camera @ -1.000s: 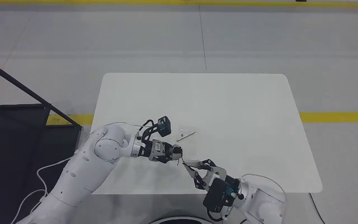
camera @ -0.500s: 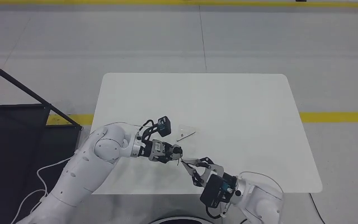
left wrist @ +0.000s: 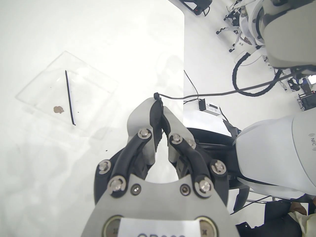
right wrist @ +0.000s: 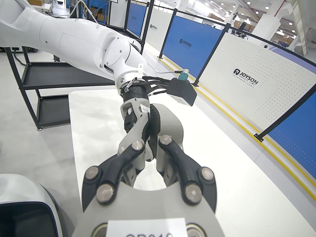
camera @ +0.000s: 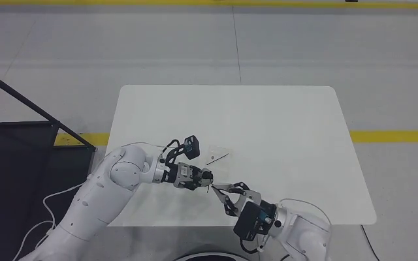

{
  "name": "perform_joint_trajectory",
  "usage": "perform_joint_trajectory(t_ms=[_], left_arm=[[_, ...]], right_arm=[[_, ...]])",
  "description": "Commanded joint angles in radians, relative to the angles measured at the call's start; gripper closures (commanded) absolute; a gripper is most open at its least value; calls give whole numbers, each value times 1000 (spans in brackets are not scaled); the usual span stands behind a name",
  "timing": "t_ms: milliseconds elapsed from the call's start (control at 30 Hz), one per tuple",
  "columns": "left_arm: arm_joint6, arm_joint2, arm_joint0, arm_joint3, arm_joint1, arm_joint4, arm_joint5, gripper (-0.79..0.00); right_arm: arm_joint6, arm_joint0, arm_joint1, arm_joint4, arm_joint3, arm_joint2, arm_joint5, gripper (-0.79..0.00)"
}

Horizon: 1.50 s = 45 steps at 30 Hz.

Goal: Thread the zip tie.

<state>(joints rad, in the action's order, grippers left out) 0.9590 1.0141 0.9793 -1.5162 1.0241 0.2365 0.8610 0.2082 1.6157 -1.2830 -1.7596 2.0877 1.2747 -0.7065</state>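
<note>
Left hand (left wrist: 158, 107) is clamped on the zip tie (left wrist: 156, 96), just beside the clear bag (left wrist: 37, 92) on the desk (left wrist: 98, 25). Right hand (right wrist: 151, 122), farther from the bag, is closed; contents indiscernible. Risk: the thin tail may flex and miss the head slot.

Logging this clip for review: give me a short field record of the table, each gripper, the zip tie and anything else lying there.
table: white, both arms at its near edge
left gripper: shut on the zip tie, one end poking past the fingertips
right gripper: shut, tips close to the left gripper; grip on the tie cannot be told
clear sheet: flat on the table beside the grippers
black strip: lying on the sheet
brown speck: on the sheet beside the strip
</note>
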Motion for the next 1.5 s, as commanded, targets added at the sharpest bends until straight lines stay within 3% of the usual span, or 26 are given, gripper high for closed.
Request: perform_joint_trajectory(t_ms=[0, 633, 1467], left_arm=[[0, 0, 0, 0, 0, 0, 0, 0], [0, 0, 0, 0, 0, 0, 0, 0], [-43, -15, 17, -29, -6, 47, -27, 0]], right_arm=[[-1, 0, 2, -1, 1, -3, 2, 0], [-18, -14, 24, 30, -7, -14, 19, 0], [-46, 11, 39, -5, 15, -39, 212, 0]])
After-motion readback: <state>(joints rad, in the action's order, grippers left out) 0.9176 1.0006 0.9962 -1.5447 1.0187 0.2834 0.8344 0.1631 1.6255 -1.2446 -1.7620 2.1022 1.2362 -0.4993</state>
